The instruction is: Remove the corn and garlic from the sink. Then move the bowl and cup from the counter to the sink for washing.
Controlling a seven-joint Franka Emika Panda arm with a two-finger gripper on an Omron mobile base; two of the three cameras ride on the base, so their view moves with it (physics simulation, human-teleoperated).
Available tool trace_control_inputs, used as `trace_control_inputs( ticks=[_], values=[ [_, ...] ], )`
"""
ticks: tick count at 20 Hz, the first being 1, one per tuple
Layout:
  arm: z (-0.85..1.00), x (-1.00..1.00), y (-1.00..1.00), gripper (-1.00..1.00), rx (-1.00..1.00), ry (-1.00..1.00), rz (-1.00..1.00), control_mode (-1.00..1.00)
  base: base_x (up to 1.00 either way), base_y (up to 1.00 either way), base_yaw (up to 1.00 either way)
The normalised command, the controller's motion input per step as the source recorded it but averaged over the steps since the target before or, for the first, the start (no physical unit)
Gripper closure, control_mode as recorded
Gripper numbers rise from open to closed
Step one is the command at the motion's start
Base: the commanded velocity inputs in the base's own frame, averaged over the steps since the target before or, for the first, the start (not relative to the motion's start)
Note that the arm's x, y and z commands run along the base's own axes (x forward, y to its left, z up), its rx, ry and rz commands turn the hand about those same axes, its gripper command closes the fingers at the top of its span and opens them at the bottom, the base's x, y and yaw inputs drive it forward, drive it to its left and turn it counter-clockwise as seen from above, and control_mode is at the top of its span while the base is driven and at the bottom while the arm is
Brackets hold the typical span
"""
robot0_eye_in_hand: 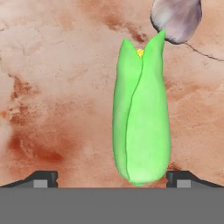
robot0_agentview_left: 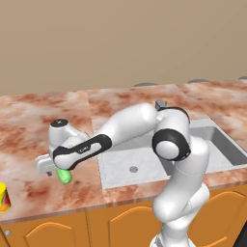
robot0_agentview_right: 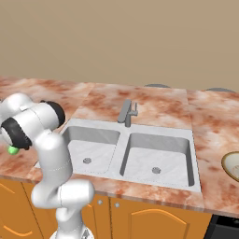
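The green corn [robot0_eye_in_hand: 141, 118] lies flat on the marble counter, left of the sink [robot0_agentview_left: 116, 179], with its yellow tip showing at the husk opening. The greyish-pink garlic [robot0_eye_in_hand: 176, 19] rests on the counter just beyond the corn's tip. My gripper [robot0_eye_in_hand: 112, 178] hangs low over the corn's blunt end, open, with its fingertips [robot0_eye_in_hand: 43, 177] spread wider than the cob and not touching it. In the left base view the gripper [robot0_agentview_left: 54, 171] sits right beside the corn [robot0_agentview_left: 64, 176]. A sliver of the corn [robot0_agentview_right: 13, 150] peeks out behind my arm. The yellow cup [robot0_agentview_left: 4, 198] stands at the counter's left front. The beige bowl [robot0_agentview_right: 232, 164] sits right of the sink [robot0_agentview_right: 196, 158].
An angular grey tap [robot0_agentview_right: 127, 112] stands behind the double basin. Both basins hold nothing but their drains. Orange cabinet doors [robot0_agentview_left: 125, 226] run below the counter's front edge. My arm stretches from the base across the left basin toward the counter.
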Motion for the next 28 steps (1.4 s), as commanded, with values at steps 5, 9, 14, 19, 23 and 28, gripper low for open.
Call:
trace_control_inputs(
  ticks=[5,9,14,19,23,28],
  values=[
    [0.17,-0.18,0.0,-1.0,0.02,0.0,0.0,-1.0,0.0,0.0,0.0],
    [0.17,-0.19,0.0,-1.0,0.05,0.0,0.0,-1.0,0.0,0.0,0.0],
    [0.12,-0.15,0.06,-1.0,0.05,0.0,0.0,-1.0,0.0,0.0,0.0],
    [0.12,-0.12,0.12,-1.0,0.04,0.0,0.0,-1.0,0.0,0.0,0.0],
    [0.13,-0.18,0.08,-1.0,0.02,0.0,0.0,-1.0,0.0,0.0,0.0],
    [0.13,-0.2,0.11,-1.0,0.0,0.02,0.0,-1.0,0.0,0.0,0.0]
  ],
)
